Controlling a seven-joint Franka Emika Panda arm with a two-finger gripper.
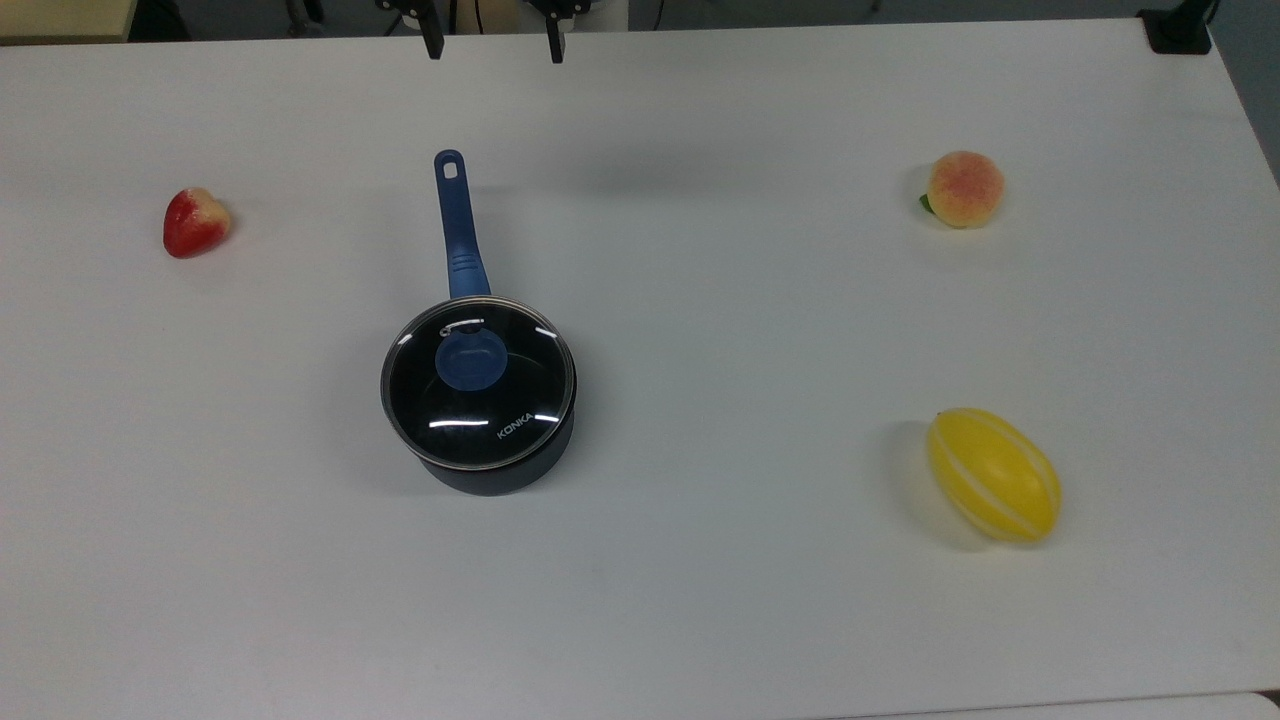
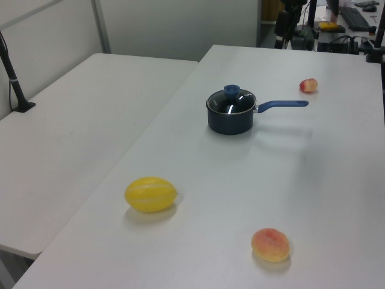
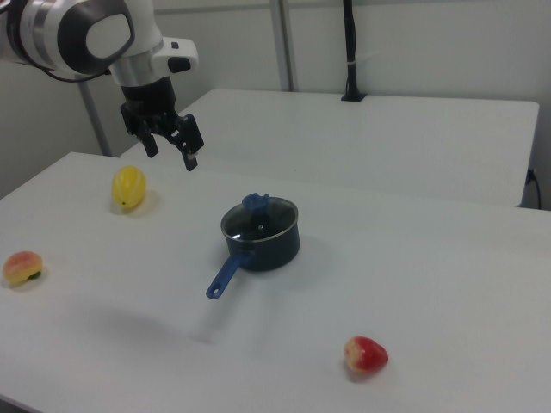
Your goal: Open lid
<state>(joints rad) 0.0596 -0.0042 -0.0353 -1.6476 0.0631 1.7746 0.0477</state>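
The lid [image 1: 505, 405], clear glass with a steel rim and white KONKA lettering, sits flat on the black saucepan [image 1: 500, 478] left of the table's middle. Its blue knob [image 1: 470, 361] stands at the centre. The pan's blue handle [image 1: 457, 225] points toward the top view's upper edge. My gripper [image 1: 492, 42] hangs open at the top view's upper edge, beyond the handle's end, with nothing between its fingers. In the right view the gripper [image 3: 172, 155] hovers high and to the left of the lid [image 3: 258, 220]. The left view has the lid [image 2: 232, 101] on the pan [image 2: 230, 120].
A red strawberry [image 1: 195, 221] lies at the top view's left. A peach [image 1: 963, 188] sits at the upper right and a yellow melon [image 1: 994, 474] at the lower right. A second white table [image 2: 78, 120] adjoins on the left view's left.
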